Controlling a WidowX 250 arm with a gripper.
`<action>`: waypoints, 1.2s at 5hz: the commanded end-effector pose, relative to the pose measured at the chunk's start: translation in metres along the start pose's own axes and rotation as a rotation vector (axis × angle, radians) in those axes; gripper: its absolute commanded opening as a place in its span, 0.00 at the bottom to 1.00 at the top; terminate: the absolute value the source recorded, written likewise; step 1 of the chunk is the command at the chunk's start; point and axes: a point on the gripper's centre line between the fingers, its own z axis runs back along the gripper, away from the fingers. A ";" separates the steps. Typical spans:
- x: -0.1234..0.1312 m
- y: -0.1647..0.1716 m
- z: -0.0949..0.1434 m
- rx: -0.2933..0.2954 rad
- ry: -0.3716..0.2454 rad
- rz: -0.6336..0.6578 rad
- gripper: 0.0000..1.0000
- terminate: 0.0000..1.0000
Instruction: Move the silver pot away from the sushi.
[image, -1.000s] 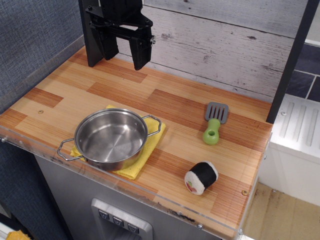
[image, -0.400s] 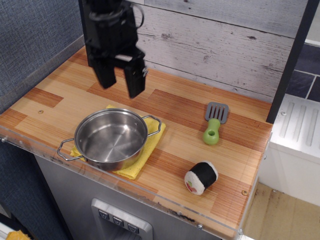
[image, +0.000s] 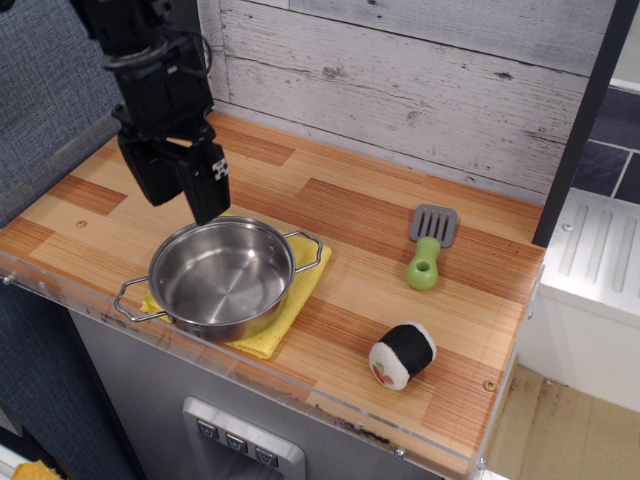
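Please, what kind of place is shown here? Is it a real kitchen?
Probably a toy or mock kitchen set up for robot trials, not a real one. On the wooden counter lie a plush sushi, a small green-handled spatula and a silver pot on a yellow cloth; the gripper hangs above.

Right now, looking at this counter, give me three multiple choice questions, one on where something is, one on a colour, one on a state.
1. What does the silver pot sit on?
A. yellow cloth
B. bare wood
C. sushi

2. What colour is the spatula handle?
A. red
B. green
C. blue

3. How is the gripper?
A. shut on the pot
B. holding the sushi
C. open, empty

Answers:
1 A, cloth edges show beneath the pot.
2 B, the handle is bright green.
3 C, its fingers stand apart above the pot's back-left rim, far from the sushi.
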 end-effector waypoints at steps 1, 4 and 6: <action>0.003 0.008 -0.018 0.037 0.048 -0.027 1.00 0.00; 0.007 0.000 -0.042 0.082 0.108 -0.056 0.00 0.00; 0.004 -0.004 -0.029 0.103 0.088 -0.065 0.00 0.00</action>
